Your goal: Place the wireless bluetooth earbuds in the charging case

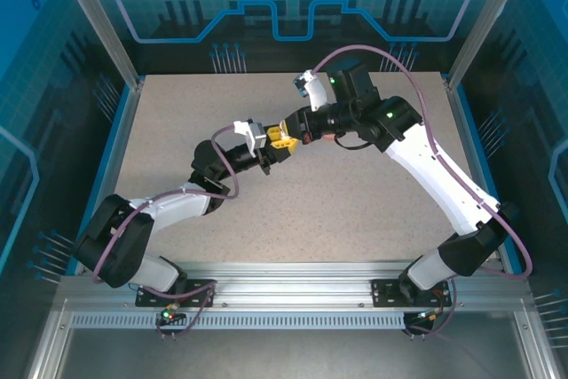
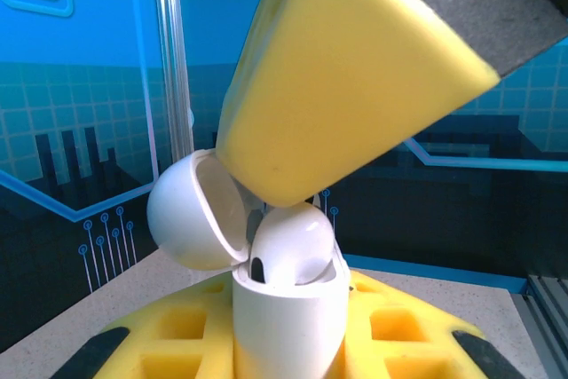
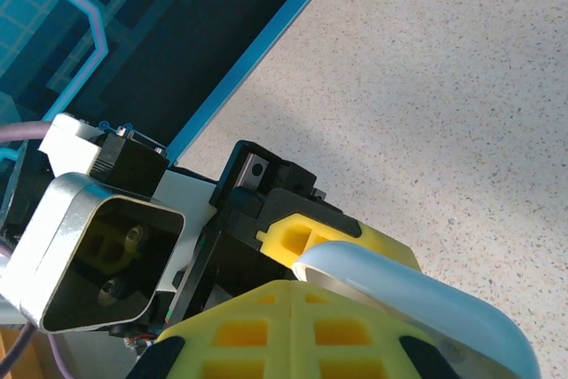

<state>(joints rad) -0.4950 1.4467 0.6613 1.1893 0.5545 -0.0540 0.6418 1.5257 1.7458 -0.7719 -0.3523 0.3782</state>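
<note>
Left hand (image 2: 288, 339): clamped on the white charging case (image 2: 288, 312), with a yellow pad (image 2: 173, 335) on each side of the case's lower body.
Right hand (image 2: 293, 153): fingers clenched together. Its yellow tip rests on top of the earbud (image 2: 293, 250), just beside the lid (image 2: 191, 215).
Charging case: upright, with the lid hinged open to the left.
Earbud: white, sitting in the case's mouth, its dome standing proud of the rim.
Desk (image 1: 355, 210): speckled beige. The two hands meet over its middle.
</note>
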